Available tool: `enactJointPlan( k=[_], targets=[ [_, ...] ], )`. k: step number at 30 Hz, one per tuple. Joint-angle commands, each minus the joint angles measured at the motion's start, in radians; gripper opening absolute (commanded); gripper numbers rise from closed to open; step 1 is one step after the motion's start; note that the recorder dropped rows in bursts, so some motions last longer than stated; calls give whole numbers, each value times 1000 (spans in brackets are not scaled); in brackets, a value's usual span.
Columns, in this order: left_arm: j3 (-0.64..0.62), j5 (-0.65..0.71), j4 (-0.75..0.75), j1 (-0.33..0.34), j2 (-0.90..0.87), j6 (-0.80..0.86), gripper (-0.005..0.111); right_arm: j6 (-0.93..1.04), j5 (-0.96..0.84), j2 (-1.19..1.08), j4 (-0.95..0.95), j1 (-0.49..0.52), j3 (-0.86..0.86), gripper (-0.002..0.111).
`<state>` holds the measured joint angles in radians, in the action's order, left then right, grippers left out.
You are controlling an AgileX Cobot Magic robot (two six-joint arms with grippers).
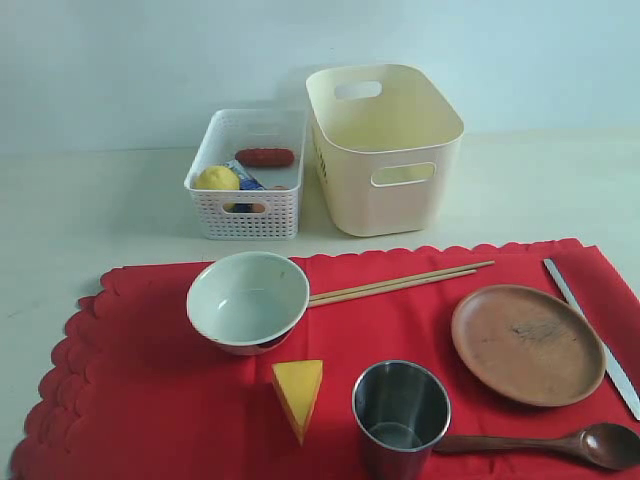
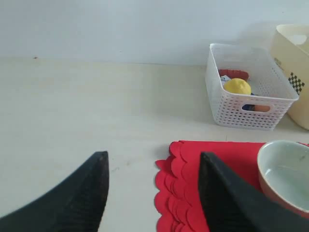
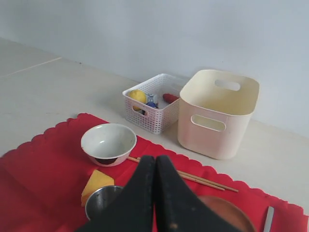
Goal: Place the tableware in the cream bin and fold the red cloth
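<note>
The red cloth (image 1: 150,400) lies flat on the table. On it are a pale bowl (image 1: 248,300), wooden chopsticks (image 1: 400,284), a brown plate (image 1: 528,343), a knife (image 1: 590,330), a steel cup (image 1: 400,410) and a dark spoon (image 1: 560,443). Behind the cloth stands the cream bin (image 1: 395,195), nothing showing inside. Neither gripper appears in the exterior view. My left gripper (image 2: 153,157) is open and holds nothing, held high in front of the cloth's scalloped edge (image 2: 178,193). My right gripper (image 3: 154,158) is shut on nothing, held high short of the cup (image 3: 99,203) and plate (image 3: 231,215).
A yellow cheese wedge (image 1: 298,392) lies on the cloth between bowl and cup. A low white perforated basket (image 1: 245,215) left of the bin holds a lemon (image 1: 216,178), a red sausage (image 1: 265,157) and a carton. Bare table lies left of the cloth.
</note>
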<state>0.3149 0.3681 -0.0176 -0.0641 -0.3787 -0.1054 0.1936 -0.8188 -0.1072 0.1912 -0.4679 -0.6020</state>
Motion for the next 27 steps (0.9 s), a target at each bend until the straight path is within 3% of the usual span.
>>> enactJointPlan(
  k=[1, 20, 27],
  targets=[
    [89, -5, 0, -5, -78, -5, 54, 23, 12, 5, -19, 2, 7, 0],
    [128, -7, 0, -5, -121, -5, 54, 22, 5, 5, -9, 2, 14, 0],
    [128, -14, 0, -5, -121, -3, 54, 22, 108, 5, -9, 2, 114, 0]
  ],
)
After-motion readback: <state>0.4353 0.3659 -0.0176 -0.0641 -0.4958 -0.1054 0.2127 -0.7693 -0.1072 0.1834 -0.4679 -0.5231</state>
